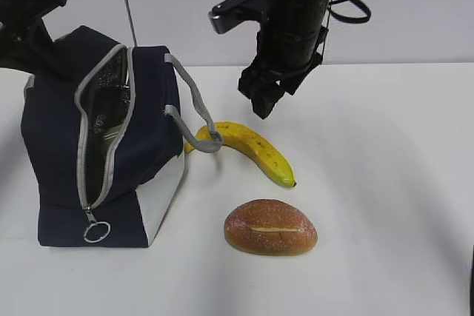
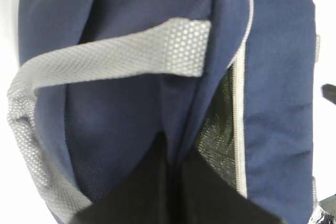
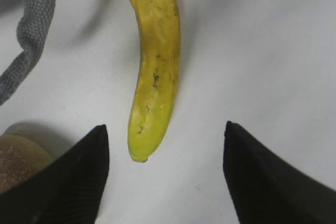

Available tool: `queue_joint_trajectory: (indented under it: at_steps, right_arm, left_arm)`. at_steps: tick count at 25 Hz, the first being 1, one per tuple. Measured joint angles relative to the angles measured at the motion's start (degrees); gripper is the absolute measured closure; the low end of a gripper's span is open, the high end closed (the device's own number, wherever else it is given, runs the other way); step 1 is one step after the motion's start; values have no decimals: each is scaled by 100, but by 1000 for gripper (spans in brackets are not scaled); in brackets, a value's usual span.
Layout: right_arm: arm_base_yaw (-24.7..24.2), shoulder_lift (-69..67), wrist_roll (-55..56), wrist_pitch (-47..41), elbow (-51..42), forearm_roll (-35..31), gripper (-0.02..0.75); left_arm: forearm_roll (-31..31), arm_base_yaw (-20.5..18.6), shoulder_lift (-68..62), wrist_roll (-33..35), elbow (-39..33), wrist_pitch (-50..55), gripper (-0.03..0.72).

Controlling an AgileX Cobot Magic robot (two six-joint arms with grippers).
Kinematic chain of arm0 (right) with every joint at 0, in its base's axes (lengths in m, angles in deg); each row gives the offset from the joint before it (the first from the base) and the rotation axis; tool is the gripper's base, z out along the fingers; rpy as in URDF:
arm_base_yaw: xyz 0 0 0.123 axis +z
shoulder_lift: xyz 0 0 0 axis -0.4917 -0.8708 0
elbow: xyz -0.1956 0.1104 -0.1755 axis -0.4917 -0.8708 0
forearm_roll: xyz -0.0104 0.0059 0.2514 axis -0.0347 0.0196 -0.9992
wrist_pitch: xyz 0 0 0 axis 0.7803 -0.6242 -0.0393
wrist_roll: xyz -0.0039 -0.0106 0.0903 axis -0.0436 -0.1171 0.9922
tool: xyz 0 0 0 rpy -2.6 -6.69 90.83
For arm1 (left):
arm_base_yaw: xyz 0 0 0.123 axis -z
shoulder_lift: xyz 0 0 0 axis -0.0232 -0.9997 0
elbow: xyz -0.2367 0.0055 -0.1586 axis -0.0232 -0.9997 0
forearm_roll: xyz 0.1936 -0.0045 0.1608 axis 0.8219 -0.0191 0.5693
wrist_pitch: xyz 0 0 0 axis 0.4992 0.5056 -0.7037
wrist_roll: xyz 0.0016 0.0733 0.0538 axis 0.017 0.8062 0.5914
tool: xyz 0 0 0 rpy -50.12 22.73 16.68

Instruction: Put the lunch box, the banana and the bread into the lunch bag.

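— Outside camera: where do things lie?
— My right gripper (image 1: 261,106) hangs above the banana (image 1: 248,149); the bread (image 1: 271,227) sits nearer; the lunch bag (image 1: 104,146) stands unzipped at left.
— Left wrist?
— Only bag fabric and strap (image 2: 110,56); whether that claw is clenched, I cannot tell.
— Right wrist?
— Fingers (image 3: 68,182) spread, empty; I'd centre over the banana's (image 3: 155,66) middle, clear of the strap, before descending.

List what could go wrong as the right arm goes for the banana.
1. The bag's grey strap handle loops over the far end of the banana; lifting could snag the strap and tug the lunch bag.
2. The open right gripper frames only the banana's tip, so a grasp there may slip or let it pivot.
3. The bread lies close beside one finger and could be nudged.
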Motion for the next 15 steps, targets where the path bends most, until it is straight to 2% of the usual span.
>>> queue_joint_trajectory:
  at_steps: [15]
  right_arm:
    - [0,-994,-446,1006,0,-337,234]
  left_arm:
    - [0,0,0,0,0,37,691]
